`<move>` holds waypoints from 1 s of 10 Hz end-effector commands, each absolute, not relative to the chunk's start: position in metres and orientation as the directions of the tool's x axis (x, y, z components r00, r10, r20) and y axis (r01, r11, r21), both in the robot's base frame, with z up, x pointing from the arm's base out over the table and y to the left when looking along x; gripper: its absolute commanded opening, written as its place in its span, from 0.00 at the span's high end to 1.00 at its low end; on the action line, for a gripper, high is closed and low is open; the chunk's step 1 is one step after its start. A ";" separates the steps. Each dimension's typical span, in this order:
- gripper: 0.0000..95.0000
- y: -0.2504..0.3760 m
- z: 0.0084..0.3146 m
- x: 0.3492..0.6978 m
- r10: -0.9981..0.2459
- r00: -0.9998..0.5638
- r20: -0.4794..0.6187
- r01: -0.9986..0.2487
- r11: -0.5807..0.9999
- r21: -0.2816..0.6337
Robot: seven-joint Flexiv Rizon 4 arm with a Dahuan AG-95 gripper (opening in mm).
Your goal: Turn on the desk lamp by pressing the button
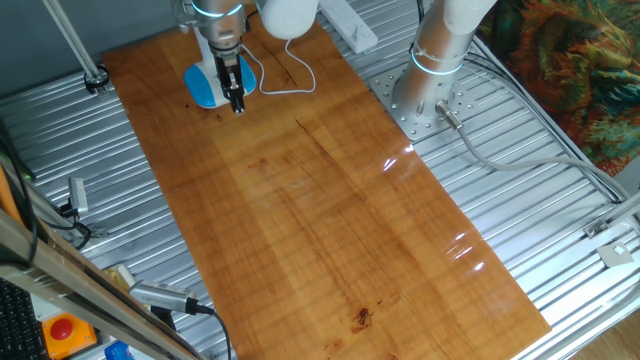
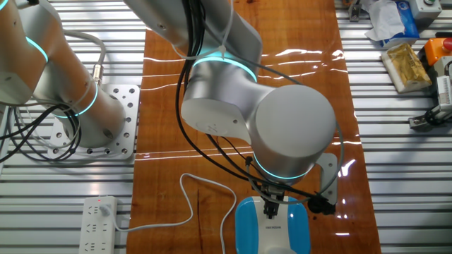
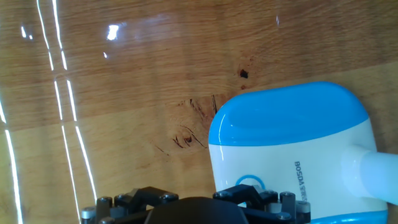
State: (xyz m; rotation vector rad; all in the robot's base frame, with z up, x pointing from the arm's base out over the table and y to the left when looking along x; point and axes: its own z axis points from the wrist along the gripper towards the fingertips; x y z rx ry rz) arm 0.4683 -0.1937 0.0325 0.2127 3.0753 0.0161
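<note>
The desk lamp has a flat bright-blue base with a white patch on top, printed with small text. A blue ring marks the button at the lower edge of the hand view, partly hidden by the hand's dark body. The lamp's white neck leaves to the right. In one fixed view the lamp lies at the far end of the board, and my gripper points down at its near edge. In the other fixed view my gripper hangs over the white patch of the lamp. No view shows the fingertips well enough to see a gap or contact.
A thin white cord runs from the lamp across the wooden board to a white power strip. The arm's round base stands on the metal table at the right. Tools and boxes lie off the board's edge.
</note>
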 end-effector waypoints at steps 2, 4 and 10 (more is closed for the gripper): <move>0.00 -0.194 0.033 0.469 0.138 -0.989 -0.058 0.137 0.990 0.018; 0.00 -0.196 0.032 0.471 0.137 -0.989 -0.059 0.136 0.990 0.020; 0.00 -0.195 0.033 0.473 0.127 -0.990 -0.058 0.125 0.992 0.023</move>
